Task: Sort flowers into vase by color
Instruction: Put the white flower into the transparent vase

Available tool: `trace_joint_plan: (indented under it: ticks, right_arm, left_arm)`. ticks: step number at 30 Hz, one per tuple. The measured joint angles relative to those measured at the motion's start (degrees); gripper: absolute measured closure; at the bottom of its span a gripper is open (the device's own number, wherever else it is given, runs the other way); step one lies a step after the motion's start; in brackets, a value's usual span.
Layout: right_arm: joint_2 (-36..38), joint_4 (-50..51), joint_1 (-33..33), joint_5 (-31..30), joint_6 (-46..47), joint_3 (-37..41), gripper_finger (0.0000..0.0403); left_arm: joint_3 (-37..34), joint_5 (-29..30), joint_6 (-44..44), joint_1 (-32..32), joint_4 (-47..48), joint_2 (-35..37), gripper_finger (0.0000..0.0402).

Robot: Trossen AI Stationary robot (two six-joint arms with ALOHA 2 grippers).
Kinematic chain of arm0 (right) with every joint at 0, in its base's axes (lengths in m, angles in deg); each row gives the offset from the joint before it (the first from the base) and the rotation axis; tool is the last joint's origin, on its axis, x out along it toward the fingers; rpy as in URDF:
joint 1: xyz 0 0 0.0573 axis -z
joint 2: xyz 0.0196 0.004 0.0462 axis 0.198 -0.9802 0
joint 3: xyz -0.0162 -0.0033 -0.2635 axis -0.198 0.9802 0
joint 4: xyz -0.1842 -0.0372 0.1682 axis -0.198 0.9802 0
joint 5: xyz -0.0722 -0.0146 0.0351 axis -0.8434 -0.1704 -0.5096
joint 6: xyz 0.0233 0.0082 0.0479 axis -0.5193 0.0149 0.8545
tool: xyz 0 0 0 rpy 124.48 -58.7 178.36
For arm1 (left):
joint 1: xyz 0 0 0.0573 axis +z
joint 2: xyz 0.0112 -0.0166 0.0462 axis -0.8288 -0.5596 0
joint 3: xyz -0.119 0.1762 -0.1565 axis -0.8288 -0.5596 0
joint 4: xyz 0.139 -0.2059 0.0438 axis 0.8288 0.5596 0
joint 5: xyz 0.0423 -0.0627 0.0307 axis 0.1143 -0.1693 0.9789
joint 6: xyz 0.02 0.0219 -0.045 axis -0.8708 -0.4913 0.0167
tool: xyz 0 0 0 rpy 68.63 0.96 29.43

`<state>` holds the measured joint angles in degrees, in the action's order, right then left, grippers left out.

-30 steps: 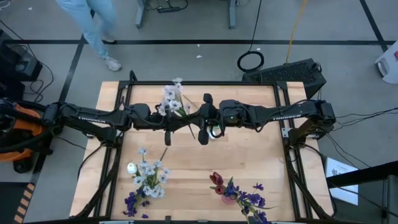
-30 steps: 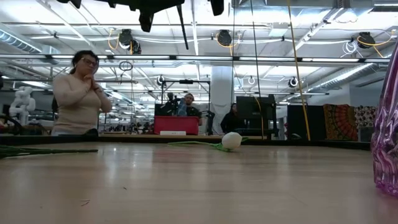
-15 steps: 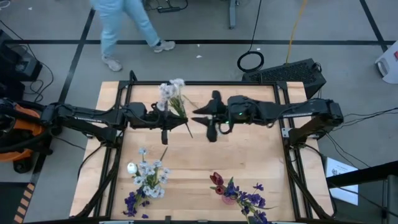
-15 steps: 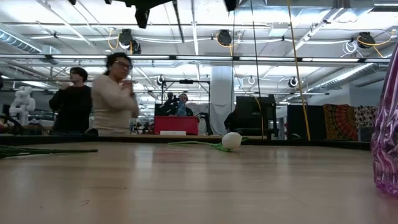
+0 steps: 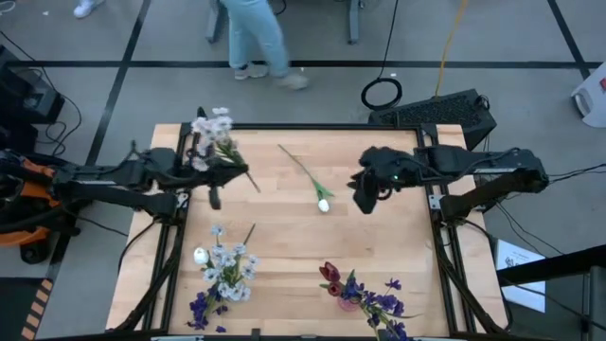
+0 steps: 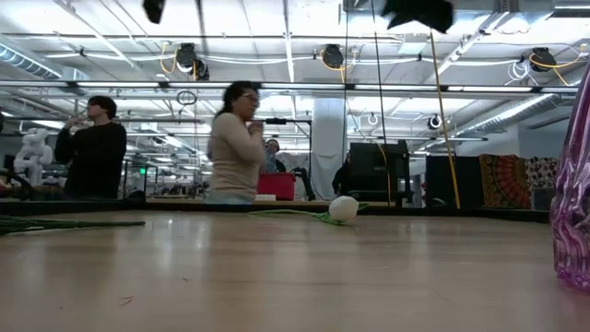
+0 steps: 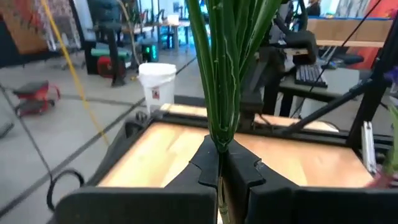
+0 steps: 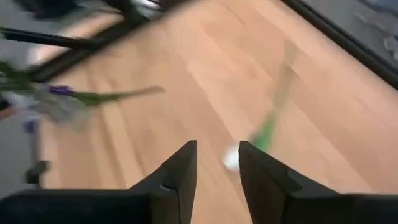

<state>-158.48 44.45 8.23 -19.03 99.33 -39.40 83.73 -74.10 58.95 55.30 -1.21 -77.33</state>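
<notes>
Left gripper [image 5: 214, 183]: upper left of the high view, above the table's [image 5: 379, 256] left edge. Fingers clamped on the green stems of a white cluster [image 5: 210, 126], blooms toward the far rim; the left wrist view shows the stems [image 7: 222, 68] pinched between the closed pads, held low on the stalk, probably so the blooms hang free for dropping into a vase.

Right gripper [image 5: 364, 192]: right of centre in the high view, raised off the wood. Fingers [image 8: 180, 168] slightly parted, nothing between them; moving away to the right, back from the table's centre.

White tulip [image 5: 323, 203]: loose on the table, centre, just left of the right gripper, stem running up-left toward the far edge.

Sorted bunches, lower edge of the high view: pale-blue and white blossoms [image 5: 225, 265] with purple sprigs [image 5: 203, 305] at lower left; red tulips [image 5: 330, 278] with purple sprigs [image 5: 377, 301] at lower centre. Pink vase [image 6: 575, 212] at the right edge of the low view.

People [image 6: 235, 143] in the room behind.
</notes>
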Motion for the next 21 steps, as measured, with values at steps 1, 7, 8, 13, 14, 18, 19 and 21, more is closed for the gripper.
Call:
trace_joint_plan:
  ticks: [1, 7, 8, 13, 14, 18, 19, 21]
  right_arm:
    - [0.6, 3.6, -0.6, -2.3, 2.6, 0.0, 0.0298]
    - [1.9, 21.3, -5.7, -9.9, 16.5, 0.0, 0.0333]
    - [2.0, 22.9, -6.7, -10.1, 18.9, 0.0, 0.0342]
    - [1.7, 27.7, -12.5, -10.4, 29.7, 0.0, 0.0395]
    - [1.6, 28.1, -13.6, -10.4, 31.8, 0.0, 0.0398]
    - [1.0, 28.9, -17.6, -11.1, 41.7, 0.0, 0.0397]
    - [0.7, 29.0, -18.6, -11.6, 43.6, 0.0, 0.04]
    - [0.0, 29.7, -20.2, -11.7, 46.8, 0.0, 0.0401]
  left_arm:
    - [0.0, 0.4, 0.8, -0.3, 2.4, 1.6, 0.0397]
    - [0.0, 3.1, 7.5, -3.2, 18.5, 9.5, 0.0397]
    - [0.0, 3.1, 8.0, -3.7, 20.5, 10.4, 0.0397]
    - [0.0, 1.8, 9.5, -6.4, 25.0, 15.0, 0.0398]
    - [0.0, 0.5, 9.5, -7.0, 25.8, 15.9, 0.0398]
    - [0.0, -3.8, 9.4, -9.2, 30.3, 19.5, 0.0398]
    - [-0.2, -4.4, 9.4, -9.7, 30.5, 20.5, 0.0398]
    - [-1.1, -5.7, 9.1, -10.8, 29.5, 22.9, 0.0398]
